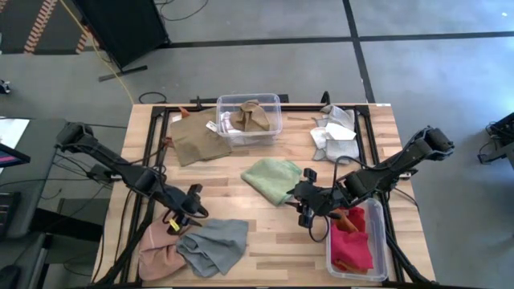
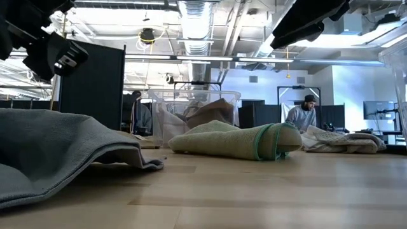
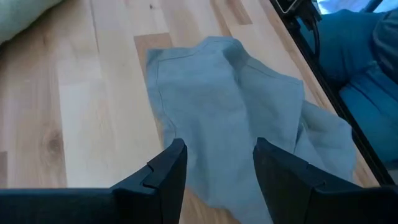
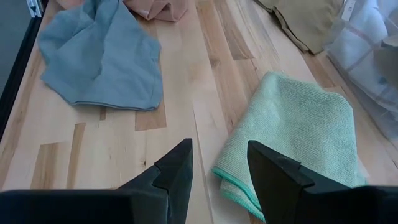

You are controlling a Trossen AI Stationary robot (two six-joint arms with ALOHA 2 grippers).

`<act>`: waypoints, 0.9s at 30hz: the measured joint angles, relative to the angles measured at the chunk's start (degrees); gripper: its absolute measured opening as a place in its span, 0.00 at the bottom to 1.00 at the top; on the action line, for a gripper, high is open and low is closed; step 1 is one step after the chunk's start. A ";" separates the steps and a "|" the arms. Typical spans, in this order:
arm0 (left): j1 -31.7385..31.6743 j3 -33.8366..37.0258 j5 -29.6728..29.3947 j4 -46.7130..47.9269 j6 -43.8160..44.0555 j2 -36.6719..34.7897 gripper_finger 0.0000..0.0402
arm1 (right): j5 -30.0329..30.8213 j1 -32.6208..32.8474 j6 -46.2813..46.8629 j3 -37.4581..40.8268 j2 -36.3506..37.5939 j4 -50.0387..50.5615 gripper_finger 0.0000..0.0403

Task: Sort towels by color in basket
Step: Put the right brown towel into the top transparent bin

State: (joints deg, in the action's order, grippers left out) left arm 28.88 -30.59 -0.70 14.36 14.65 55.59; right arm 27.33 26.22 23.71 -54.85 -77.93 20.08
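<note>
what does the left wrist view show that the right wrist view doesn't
Only the left wrist view: the left hand, open and empty, over the grey towel, plus the table's dark edge with blue beyond it.

Only the right wrist view: the right hand, open and empty, a pink towel, a tan towel and a clear bin.

Both: the grey and light green towels lying on the wooden table.
</note>
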 joint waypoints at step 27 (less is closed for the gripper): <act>7.72 -0.04 -7.10 -9.85 1.89 11.63 0.44 | 0.00 0.02 0.30 0.00 -0.04 -0.04 0.45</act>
State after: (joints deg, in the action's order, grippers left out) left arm 36.60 -30.63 -7.80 4.51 16.53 67.23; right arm 27.33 26.24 24.01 -54.85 -77.97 20.03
